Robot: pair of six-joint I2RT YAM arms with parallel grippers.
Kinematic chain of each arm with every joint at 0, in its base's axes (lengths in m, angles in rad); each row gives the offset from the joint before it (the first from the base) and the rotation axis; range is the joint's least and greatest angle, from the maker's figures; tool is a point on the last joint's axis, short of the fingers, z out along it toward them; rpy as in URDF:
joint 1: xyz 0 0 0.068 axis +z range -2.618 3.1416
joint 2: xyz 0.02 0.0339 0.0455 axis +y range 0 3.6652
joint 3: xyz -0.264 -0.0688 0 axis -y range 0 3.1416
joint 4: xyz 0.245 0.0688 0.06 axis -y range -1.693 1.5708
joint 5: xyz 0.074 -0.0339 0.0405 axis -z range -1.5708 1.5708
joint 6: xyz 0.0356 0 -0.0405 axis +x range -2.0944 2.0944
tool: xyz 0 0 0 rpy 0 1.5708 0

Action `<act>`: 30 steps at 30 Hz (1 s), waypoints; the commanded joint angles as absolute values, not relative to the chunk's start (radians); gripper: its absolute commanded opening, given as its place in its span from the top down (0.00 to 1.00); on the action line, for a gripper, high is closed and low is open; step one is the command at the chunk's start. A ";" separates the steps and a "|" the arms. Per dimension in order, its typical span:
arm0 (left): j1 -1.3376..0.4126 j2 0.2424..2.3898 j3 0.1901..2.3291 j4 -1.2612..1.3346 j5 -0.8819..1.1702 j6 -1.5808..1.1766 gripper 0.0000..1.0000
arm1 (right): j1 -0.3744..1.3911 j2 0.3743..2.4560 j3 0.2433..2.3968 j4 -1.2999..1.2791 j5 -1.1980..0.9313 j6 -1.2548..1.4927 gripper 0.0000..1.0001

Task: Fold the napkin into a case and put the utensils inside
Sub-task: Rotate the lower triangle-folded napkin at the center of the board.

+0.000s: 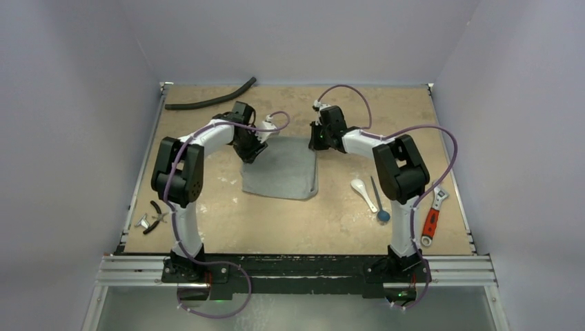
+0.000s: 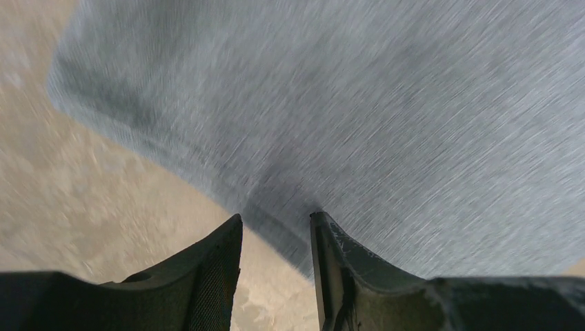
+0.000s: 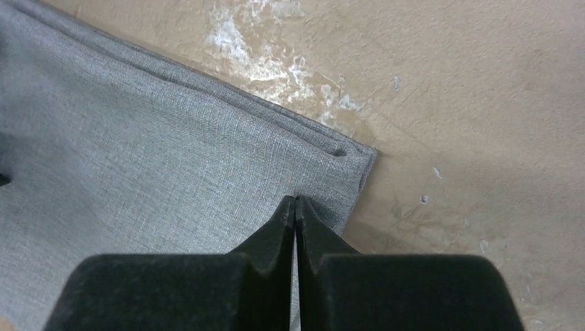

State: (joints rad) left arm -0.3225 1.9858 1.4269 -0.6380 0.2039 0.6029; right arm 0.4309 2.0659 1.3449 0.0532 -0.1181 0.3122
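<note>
Two grippers sat at the far edge of the folded napkin (image 1: 281,171), one at each far corner.

On the left, the left gripper (image 2: 276,216) had its fingers (image 2: 207,283) apart, with a clear gap between the tips. The napkin's grey edge ran across just ahead of those tips and dipped a little into the gap, with bare table (image 1: 331,227) to the fingers' left. That wrist view was smeared with blur, so whether either tip touched the fabric could not be told.

Between the two grippers the cloth lay flat as a doubled oblong, spreading from the fingertips back toward the arm bases.

On the right, the right gripper (image 3: 295,200) had its fingers (image 3: 269,241) pressed together, tips down on the cloth just inside its layered corner. Whether any fabric was caught between them could not be told.

Further right of those fingers, and nearer the bases, the white spoon (image 1: 361,192) and the thin dark stick (image 1: 377,198) with a blue end lay side by side on the table, well apart from the napkin.

Several things looked likely to go wrong. The left fingers might have closed on only the top layer, or missed the edge, peeling the fold open. If one corner were gripped and the other left loose, any pull would probably have skewed the thin cloth. The right fingertips might also have slid off the fabric rather than pinning it.
</note>
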 commanded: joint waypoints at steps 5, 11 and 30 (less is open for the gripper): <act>-0.249 1.838 1.453 -0.664 0.219 0.586 0.54 | 0.432 1.927 1.370 -0.009 -0.089 0.250 0.68; -0.249 1.791 1.583 -0.720 0.290 0.553 0.50 | 0.436 1.806 1.339 -0.030 -0.080 0.175 0.58; -0.191 1.723 1.264 -0.624 0.475 0.427 0.34 | 0.476 1.488 0.725 0.108 -0.351 0.520 0.55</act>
